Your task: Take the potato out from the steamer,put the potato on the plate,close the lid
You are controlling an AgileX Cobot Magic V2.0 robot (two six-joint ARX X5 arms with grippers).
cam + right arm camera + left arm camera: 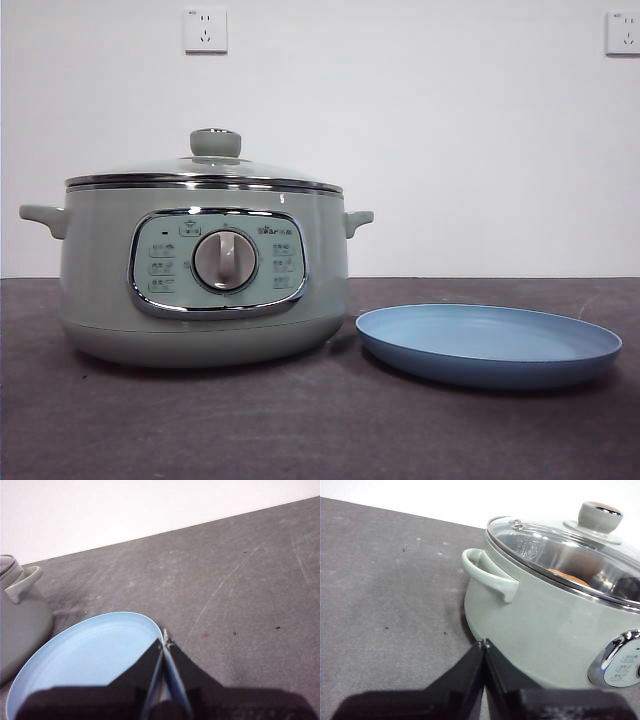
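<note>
Large round pale-green electric steamer with chrome rim standing on the dark grey tabletop, control panel and silver dial facing the front view. Domed glass lid with pale-green knob seated squarely on the rim, closed all round. Orange-brown potato inside the steamer, visible only in part through the glass in the left wrist view; not yet removed.

Wide shallow light-blue plate flat on the tabletop just beside the steamer, near edge close to the pot's base, contact not confirmable. Nothing lying on the plate's surface.

Open tabletop in front of both items and out past the steamer's side handle; in the right wrist view, bare scuffed tabletop beyond the plate's far rim. White wall with two sockets behind. Room above lid and plate unobstructed in the front view; neither arm in that view.

Left gripper: jaws pressed together tip to tip, holding nothing, just off the steamer's wall below the handle, touching nothing visible.

Right gripper: jaws likewise closed together, holding nothing, tips over the plate's rim; contact with it not determinable.
</note>
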